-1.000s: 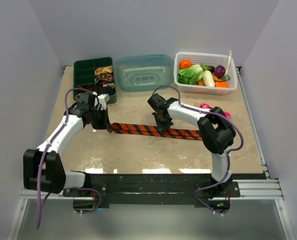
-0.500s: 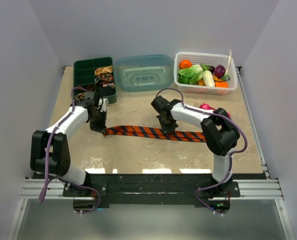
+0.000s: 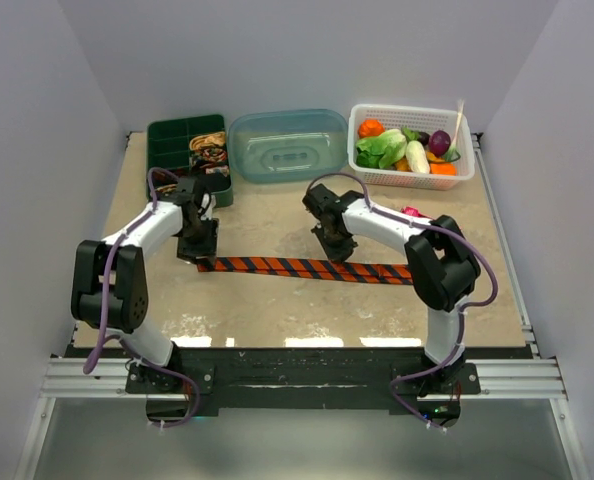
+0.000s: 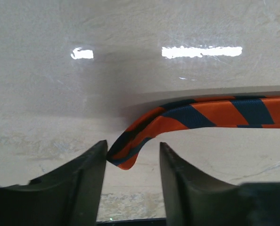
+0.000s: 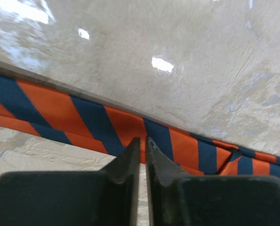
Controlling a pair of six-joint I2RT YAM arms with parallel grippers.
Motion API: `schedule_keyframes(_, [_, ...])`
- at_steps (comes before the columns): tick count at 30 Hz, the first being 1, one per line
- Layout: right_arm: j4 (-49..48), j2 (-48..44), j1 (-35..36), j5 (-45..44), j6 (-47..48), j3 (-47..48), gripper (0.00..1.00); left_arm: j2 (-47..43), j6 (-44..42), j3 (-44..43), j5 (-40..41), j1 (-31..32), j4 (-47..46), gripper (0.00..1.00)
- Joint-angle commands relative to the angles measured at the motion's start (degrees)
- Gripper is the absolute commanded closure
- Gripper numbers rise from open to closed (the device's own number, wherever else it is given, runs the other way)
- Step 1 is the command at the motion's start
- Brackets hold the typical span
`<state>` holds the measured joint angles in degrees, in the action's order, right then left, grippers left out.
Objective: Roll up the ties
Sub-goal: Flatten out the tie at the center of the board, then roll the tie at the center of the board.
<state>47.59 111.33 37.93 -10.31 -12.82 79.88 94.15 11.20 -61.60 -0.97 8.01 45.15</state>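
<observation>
The orange striped tie (image 3: 302, 268) lies flat mid-table; left gripper (image 4: 132, 157) gapes around its loose end, right gripper (image 5: 142, 150) nearly closed, empty.

No legible text, label, brand, number or sign appears on any surface in the three views; the raised marking on the container lid cannot be read.

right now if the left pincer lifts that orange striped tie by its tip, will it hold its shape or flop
Probably flop: the orange striped tie lies flat and thin along the table, and its tip already curls up between the left pincer fingers. It looks light, so lifting one end would likely drag the rest along. The woven fabric seems grippy rather than slick.
</observation>
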Motion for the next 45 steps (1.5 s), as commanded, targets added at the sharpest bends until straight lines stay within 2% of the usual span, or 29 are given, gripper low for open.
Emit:
schedule_keyframes(1, [0.1, -5.9, 1.2, 4.9, 3.8, 5.8, 0.78, 0.2, 0.0, -3.2, 5.4, 0.7, 0.1, 0.36])
schedule_keyframes(2, [-0.8, -5.9, 2.2, 5.5, 4.3, 6.2, 0.68, 0.1, 0.2, -3.7, 6.2, 1.0, 0.1, 0.33])
schedule_keyframes(4, [-1.9, -5.9, 3.5, 6.1, 6.0, 6.8, 0.56, -0.8, 0.4, -4.4, 8.1, 1.0, 0.2, 0.26])
schedule_keyframes(5, [-2.2, -5.2, 4.8, 6.1, 6.7, 7.0, 0.44, -1.3, 0.3, -5.1, 8.5, 1.0, 0.2, 0.24])
schedule_keyframes(8, [-3.1, -2.7, 6.8, 5.7, 9.7, 6.7, 0.27, -3.7, 0.5, -6.5, 10.2, 1.0, 0.1, 0.20])
schedule_keyframes(9, [-3.2, -2.1, 7.2, 5.0, 11.0, 6.3, 0.19, -5.2, 0.5, -6.8, 10.2, 1.0, 0.0, 0.19])
schedule_keyframes(12, [-3.1, -0.6, 7.9, 3.7, 12.5, 5.1, 0.09, -8.4, 0.3, -7.5, 8.2, 1.0, -1.2, 0.16])
schedule_keyframes(16, [-4.1, -0.2, 7.9, 1.3, 12.6, 3.1, 0.02, -10.4, 0.3, -7.9, 5.5, 0.9, -2.6, 0.15])
schedule_keyframes(30, [-7.9, 2.4, 7.9, 2.7, 15.5, -1.0, 0.03, -9.5, 0.0, -7.1, 4.0, 0.9, -3.0, 0.14])
schedule_keyframes(37, [-7.9, 3.6, 7.9, 1.8, 15.6, -1.3, 0.10, -10.0, -0.2, -6.7, 4.0, 0.8, -2.9, 0.14])
schedule_keyframes(39, [-8.0, 3.0, 7.9, 1.7, 15.5, -1.7, 0.17, -10.0, -0.1, -6.4, 4.0, 0.8, -3.0, 0.14])
schedule_keyframes(40, [-7.8, 2.9, 7.9, 1.7, 15.4, -1.7, 0.26, -10.0, -0.1, -6.2, 4.0, 0.8, -3.1, 0.14])
schedule_keyframes(42, [-8.0, 2.5, 7.9, 1.8, 15.3, -2.1, 0.28, -9.9, -0.2, -6.1, 3.8, 0.8, -3.3, 0.14])
schedule_keyframes(45, [-8.0, 2.7, 7.9, 1.6, 15.2, -2.4, 0.39, -9.9, -0.2, -6.1, 3.9, 0.8, -3.4, 0.15])
